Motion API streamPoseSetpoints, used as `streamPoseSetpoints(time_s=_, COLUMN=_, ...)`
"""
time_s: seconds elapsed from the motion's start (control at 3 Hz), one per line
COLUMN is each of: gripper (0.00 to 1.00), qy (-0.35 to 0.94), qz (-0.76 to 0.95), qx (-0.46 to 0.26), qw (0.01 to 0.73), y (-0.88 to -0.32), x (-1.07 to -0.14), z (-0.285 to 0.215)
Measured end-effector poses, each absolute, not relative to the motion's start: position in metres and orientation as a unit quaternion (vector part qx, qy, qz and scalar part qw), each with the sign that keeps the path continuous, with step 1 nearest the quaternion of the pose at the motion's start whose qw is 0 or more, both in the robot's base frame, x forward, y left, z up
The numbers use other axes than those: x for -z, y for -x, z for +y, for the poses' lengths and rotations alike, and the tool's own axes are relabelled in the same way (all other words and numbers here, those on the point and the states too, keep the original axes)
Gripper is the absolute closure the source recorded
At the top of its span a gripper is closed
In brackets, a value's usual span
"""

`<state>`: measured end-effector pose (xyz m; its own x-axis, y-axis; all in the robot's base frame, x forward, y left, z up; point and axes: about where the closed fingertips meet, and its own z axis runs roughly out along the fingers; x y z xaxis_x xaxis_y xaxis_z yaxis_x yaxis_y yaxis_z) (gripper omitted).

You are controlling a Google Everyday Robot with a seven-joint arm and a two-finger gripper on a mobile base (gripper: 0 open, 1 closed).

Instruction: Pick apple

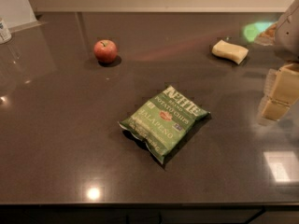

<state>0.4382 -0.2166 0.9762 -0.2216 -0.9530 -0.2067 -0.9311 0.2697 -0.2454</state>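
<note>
The green chip bag [164,122] lies flat and closed on the dark counter [56,139]; its contents do not show. Far off the bag's upper left, a small white container [3,31] is cut by the edge, its contents hidden. The apple [105,51] sits upright behind the bag, to its left. My claw [279,97] hangs right of the bag, well apart from the apple. It is spread wide.

Red apple [105,51], stem up, back left, pincer [279,94] far right
</note>
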Motion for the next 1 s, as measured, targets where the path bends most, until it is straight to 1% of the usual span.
streamPoseSetpoints(time_s=0.33, gripper=0.0, qy=0.602, qz=0.781, qx=0.036, qw=0.162, y=-0.44, x=-0.978, z=-0.215)
streamPoseSetpoints(time_s=0.67, gripper=0.0, qy=0.594, qz=0.785, qx=0.042, qw=0.169, y=-0.46, x=-0.977, z=-0.201)
streamPoseSetpoints(time_s=1.0, gripper=0.0, qy=0.579, qz=0.792, qx=0.043, qw=0.188, y=-0.494, x=-0.972, z=-0.182)
